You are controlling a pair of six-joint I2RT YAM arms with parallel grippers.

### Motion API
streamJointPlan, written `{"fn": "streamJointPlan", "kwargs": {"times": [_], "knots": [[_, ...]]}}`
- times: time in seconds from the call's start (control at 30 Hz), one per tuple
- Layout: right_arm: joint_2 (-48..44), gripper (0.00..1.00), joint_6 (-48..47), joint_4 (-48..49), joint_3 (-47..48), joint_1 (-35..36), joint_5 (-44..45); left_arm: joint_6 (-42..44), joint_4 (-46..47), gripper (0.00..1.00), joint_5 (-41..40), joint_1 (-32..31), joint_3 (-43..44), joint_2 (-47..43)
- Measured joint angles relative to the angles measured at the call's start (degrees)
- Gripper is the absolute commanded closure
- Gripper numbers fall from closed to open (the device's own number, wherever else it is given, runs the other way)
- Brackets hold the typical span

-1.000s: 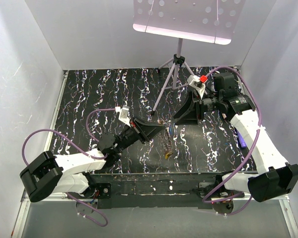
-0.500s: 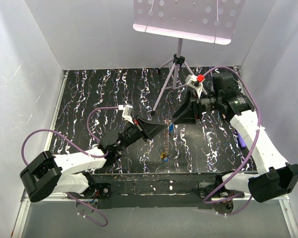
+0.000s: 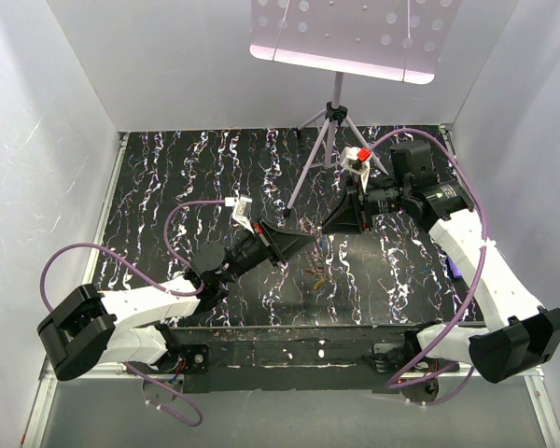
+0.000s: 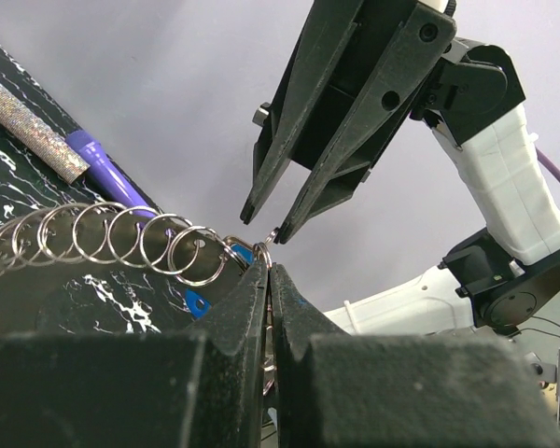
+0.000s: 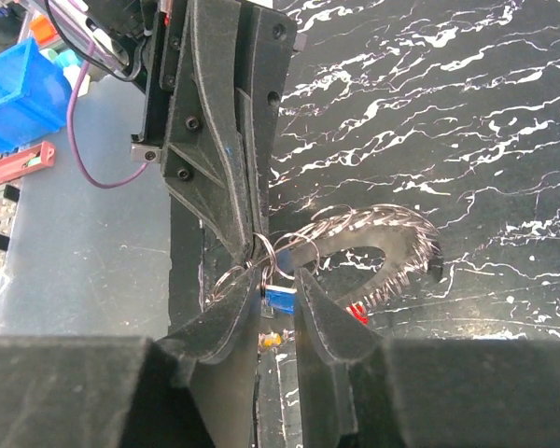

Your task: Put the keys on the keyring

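While a key can only be threaded onto a ring that is held steady, the left claw (image 4: 268,268) is clamped shut on the end loop of the keyring (image 4: 121,233), a chain of wire rings held up over the counter (image 3: 187,168). A blue key (image 5: 280,299) dangles just beside that grip. Facing it, the right claw (image 4: 263,227) has its fingers parted, tips almost touching the loop, probably to work the key on
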Motion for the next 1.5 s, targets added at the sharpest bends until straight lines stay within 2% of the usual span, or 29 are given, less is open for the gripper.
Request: {"fn": "streamJointPlan", "kwargs": {"times": [0.17,0.4,0.93,1.33,1.37,1.43,1.5], "knots": [[0.0,0.82,-0.3,-0.5,0.0,0.3,1.1,0.0,0.0,1.0,0.0,0.0,0.0,0.0],[0.0,0.99,-0.6,-0.8,0.0,0.3,0.2,0.0,0.0,1.0,0.0,0.0,0.0,-0.1],[-0.1,0.99,0.1,-0.5,-0.3,0.3,-2.1,0.8,-0.1,1.0,0.0,0.0,0.0,-2.1],[-1.6,0.99,6.8,5.6,-5.0,0.2,-5.3,0.8,4.4,1.0,0.1,0.0,0.0,-0.2],[-1.6,0.97,7.5,6.2,-5.5,0.2,-5.6,0.8,4.8,1.0,0.1,0.0,0.0,0.1],[-1.7,0.84,8.5,6.8,-6.0,0.2,-5.9,0.7,5.2,1.0,0.1,0.0,0.0,0.4],[-1.7,0.76,9.4,6.9,-6.0,0.2,-6.2,0.7,5.4,1.0,0.2,0.1,-0.1,0.4]]}}
